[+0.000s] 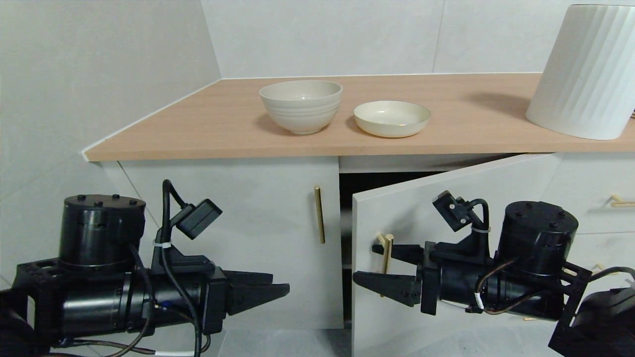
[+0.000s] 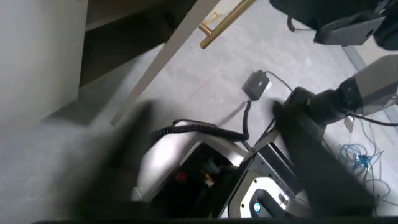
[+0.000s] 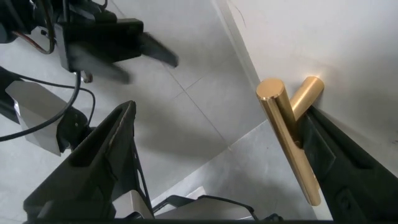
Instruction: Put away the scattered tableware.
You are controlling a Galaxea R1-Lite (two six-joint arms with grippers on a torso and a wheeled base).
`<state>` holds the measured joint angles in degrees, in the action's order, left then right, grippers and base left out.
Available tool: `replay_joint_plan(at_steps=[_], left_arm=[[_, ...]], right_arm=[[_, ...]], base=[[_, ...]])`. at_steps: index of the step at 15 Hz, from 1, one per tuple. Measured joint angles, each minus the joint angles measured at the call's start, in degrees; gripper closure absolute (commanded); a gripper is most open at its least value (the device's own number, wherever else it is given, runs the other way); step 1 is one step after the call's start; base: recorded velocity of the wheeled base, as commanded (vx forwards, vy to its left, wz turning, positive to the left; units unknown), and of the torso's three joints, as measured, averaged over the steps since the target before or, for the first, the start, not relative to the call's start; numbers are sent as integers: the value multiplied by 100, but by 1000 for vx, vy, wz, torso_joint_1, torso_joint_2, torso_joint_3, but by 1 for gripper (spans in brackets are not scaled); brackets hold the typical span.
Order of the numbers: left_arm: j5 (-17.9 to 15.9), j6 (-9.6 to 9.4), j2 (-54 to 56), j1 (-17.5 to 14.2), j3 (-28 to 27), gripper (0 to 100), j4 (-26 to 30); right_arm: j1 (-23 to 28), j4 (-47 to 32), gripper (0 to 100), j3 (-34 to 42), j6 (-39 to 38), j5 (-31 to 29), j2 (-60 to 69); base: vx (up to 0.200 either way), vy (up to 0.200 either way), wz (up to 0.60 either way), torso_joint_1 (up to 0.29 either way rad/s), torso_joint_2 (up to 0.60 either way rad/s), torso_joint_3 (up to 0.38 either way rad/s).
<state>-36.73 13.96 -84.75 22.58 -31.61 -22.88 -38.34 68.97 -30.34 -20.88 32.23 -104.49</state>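
The right gripper is straddling the slim brass bar handle of the half-open white cabinet door, jaws spread and not clamping. On the light wooden countertop above, a deep ribbed cream ceramic bowl and a shallow cream ceramic dish are sitting just beside each other. Both are likely rigid, glaze-slick and breakable, best pinched at the rim. The left gripper is hanging low, partly open.
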Motion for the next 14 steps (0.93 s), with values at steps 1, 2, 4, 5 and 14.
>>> replay_joint_plan(at_steps=[1,2,4,5,14], left_arm=[[0,11,-22,68,-28,100,-66],[0,10,-37,121,-59,100,-145],[68,7,-69,211,-77,100,-482],[107,18,-113,256,-91,100,-572],[561,156,-1764,667,-1379,100,-1469]], right_arm=[[0,0,0,13,0,0,2],[0,-4,0,30,-2,-2,0],[-24,-44,0,69,0,-11,7],[-38,-94,0,85,0,-11,27],[-77,-137,0,215,2,-10,154]], base=[[0,0,0,0,0,0],[0,0,0,0,0,0],[0,0,0,0,0,0],[0,0,0,0,0,0],[0,0,0,0,0,0]])
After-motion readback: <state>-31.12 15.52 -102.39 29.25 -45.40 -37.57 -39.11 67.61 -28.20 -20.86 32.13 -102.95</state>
